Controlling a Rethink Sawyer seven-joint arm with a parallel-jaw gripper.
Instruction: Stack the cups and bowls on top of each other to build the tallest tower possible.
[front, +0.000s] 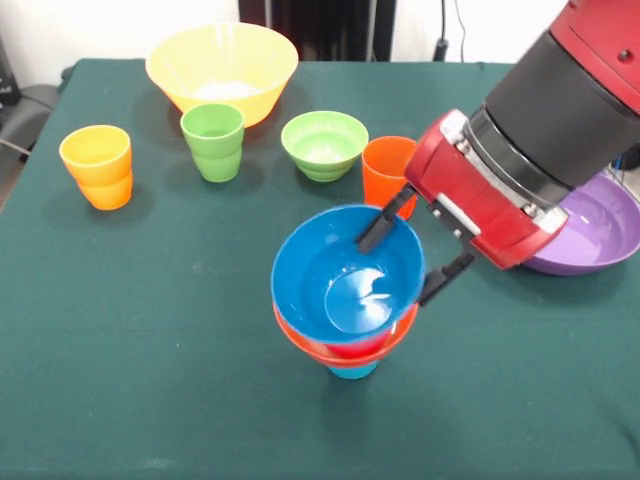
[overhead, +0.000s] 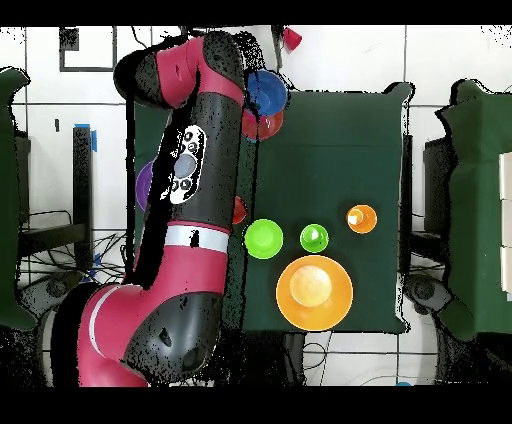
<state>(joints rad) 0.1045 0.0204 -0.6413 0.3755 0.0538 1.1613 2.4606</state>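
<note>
- End effector (front: 415, 255) sitting open, fingers straddling the blue bowl's (front: 335, 280) right rim.
- Blue bowl resting atop orange bowl (front: 300, 343) and light blue cup (front: 352, 371), mid-desk (front: 150, 350).

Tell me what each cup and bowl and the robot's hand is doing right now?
Blue bowl: top of the tower, tilted, rim between the end effector's fingers.
Orange bowl: under it, upright.
Blue cup: tower's bottom.
End effector: open, straddling the blue bowl's rim.
Yellow bowl: alone, upright.
Green bowl: alone, upright.
Purple bowl: upright, partly hidden.
Green cup: upright.
Orange cup: upright.
Yellow-orange cup: upright.
</note>
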